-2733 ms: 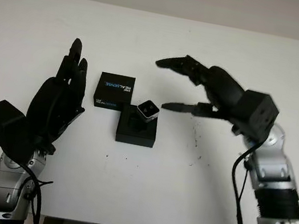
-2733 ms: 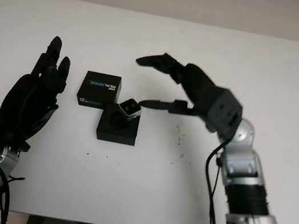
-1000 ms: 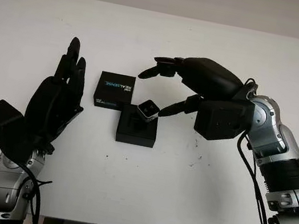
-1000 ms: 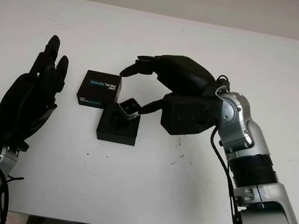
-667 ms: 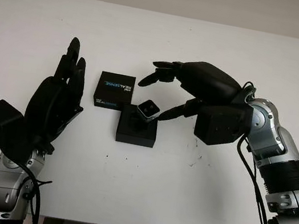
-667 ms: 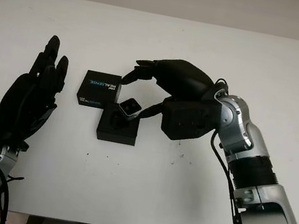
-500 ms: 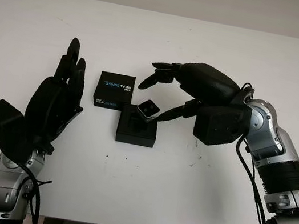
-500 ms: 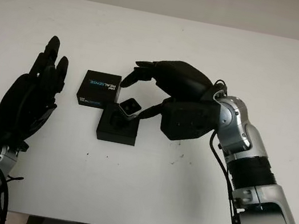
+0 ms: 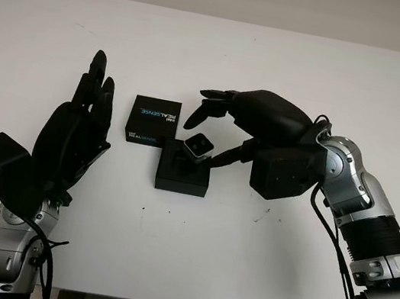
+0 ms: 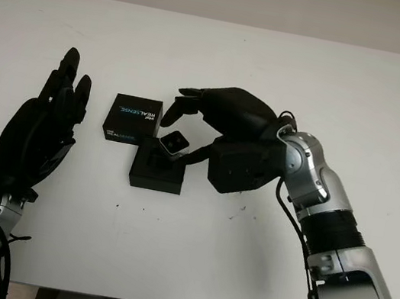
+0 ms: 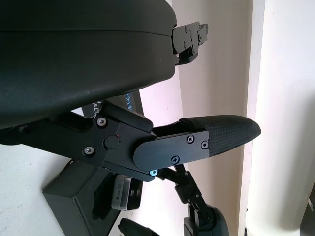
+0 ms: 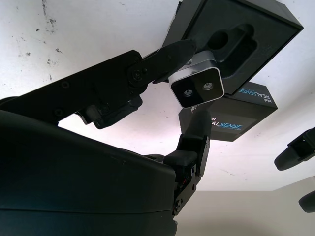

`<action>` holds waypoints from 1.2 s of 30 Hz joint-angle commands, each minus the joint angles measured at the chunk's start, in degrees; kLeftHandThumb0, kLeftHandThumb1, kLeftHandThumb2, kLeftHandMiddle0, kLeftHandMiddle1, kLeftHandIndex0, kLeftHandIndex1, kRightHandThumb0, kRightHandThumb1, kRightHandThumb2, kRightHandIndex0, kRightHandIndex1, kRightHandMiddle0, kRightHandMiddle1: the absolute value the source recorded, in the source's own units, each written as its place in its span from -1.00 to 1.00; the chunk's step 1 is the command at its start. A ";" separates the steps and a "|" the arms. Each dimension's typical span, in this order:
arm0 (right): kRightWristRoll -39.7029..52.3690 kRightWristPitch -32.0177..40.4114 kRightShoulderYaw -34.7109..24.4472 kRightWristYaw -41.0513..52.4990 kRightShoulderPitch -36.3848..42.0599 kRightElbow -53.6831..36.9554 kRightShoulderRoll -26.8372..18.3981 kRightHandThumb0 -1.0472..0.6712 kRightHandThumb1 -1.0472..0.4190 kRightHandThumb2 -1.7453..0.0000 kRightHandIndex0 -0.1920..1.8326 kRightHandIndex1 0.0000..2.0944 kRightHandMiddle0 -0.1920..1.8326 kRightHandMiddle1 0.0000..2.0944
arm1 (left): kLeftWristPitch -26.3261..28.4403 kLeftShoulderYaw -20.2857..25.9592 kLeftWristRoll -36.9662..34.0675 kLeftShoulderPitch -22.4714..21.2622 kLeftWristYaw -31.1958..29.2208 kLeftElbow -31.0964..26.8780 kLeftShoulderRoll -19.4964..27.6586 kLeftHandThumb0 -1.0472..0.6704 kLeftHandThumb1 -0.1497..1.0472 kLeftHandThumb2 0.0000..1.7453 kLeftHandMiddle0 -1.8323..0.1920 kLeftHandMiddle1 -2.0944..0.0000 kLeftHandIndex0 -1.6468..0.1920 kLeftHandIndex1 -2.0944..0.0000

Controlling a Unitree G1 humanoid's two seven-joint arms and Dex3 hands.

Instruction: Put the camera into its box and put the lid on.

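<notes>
Silver camera (image 9: 199, 146) sits between right robot hand (image 9: 222, 134) fingers, over box (image 9: 182, 173).

I count one small silver square camera (image 9: 198, 146), one black foam-lined box base (image 9: 182, 173), one black printed lid (image 9: 153, 121), two black robot hands.

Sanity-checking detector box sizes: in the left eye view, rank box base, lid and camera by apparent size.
1. Box base and lid: close in footprint, too alike to rank.
2. Camera: clearly smallest, tilted at the base's corner between the right robot hand fingers.
</notes>
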 commanded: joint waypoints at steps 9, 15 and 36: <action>-0.58 -2.15 0.72 -1.23 0.31 1.87 0.23 -0.39 -0.74 0.93 -0.57 -0.92 -0.52 -0.22 | 0.05 0.30 -0.49 -0.03 -0.39 -0.90 0.69 -0.76 1.00 -0.31 1.00 1.00 1.00 1.00; -1.22 -3.61 1.21 -2.36 0.05 2.69 0.13 -0.39 -0.75 0.93 -0.56 -0.91 -0.51 -0.21 | 0.04 0.28 -0.36 0.12 -0.46 -0.69 0.85 -0.77 1.00 -0.31 1.00 1.00 1.00 1.00; -5.09 -7.89 2.58 -9.47 -0.24 5.79 0.20 -0.33 -0.88 0.93 -0.50 -0.89 -0.40 0.14 | -0.20 0.42 -0.86 0.63 -0.13 -1.12 0.81 -0.76 1.00 -0.32 1.00 1.00 1.00 0.99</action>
